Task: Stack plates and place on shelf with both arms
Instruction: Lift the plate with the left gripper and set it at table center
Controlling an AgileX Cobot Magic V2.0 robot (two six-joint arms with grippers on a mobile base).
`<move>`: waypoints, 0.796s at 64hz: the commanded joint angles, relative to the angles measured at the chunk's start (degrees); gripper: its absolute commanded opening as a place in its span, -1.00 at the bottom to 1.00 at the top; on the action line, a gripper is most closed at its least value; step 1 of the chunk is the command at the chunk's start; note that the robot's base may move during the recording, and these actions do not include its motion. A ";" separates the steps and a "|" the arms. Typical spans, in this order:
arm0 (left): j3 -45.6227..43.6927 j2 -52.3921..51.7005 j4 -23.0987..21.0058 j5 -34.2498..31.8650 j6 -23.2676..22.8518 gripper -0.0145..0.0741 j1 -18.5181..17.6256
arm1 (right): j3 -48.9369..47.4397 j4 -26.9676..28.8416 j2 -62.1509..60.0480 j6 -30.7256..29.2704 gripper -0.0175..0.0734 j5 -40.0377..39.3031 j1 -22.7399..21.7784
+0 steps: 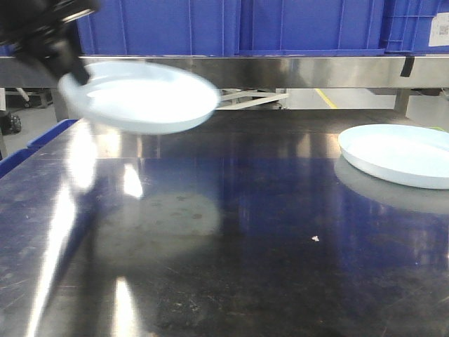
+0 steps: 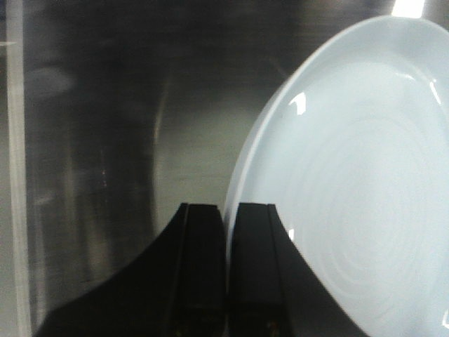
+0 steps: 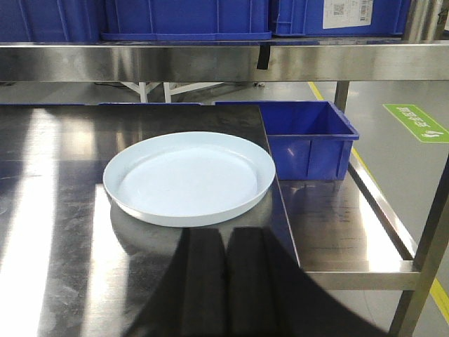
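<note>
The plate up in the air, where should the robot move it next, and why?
Probably sideways to the right, over the other plate. The left gripper pinches the lifted plate by its rim, clear above the table, while the other plate lies flat at the right, ready to be stacked on.

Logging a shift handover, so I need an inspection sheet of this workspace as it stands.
Surface: steel table, dark, glossy.
Job's things: lifted plate held tilted in the air, left; second plate flat on the table near its right edge.
Clutter: white speck on the table.
Grippers: left gripper shut on the lifted plate's rim; right gripper shut, empty.
Cables: nothing seen.
Surroundings: blue bins on the shelf above; blue bin beside the table.
</note>
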 commanded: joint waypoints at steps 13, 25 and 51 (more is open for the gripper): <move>-2.68 -2.88 -0.16 1.33 -0.17 -0.47 -12.73 | -0.90 -0.60 -1.19 -0.12 -0.49 -5.35 -0.01; -2.49 -0.55 3.99 3.17 -0.17 -0.47 -18.98 | -0.90 -0.60 -1.19 -0.12 -0.49 -5.35 -0.01; -2.35 6.21 5.88 3.95 -0.17 -0.47 -20.94 | -0.90 -0.60 -1.19 -0.12 -0.49 -5.35 -0.01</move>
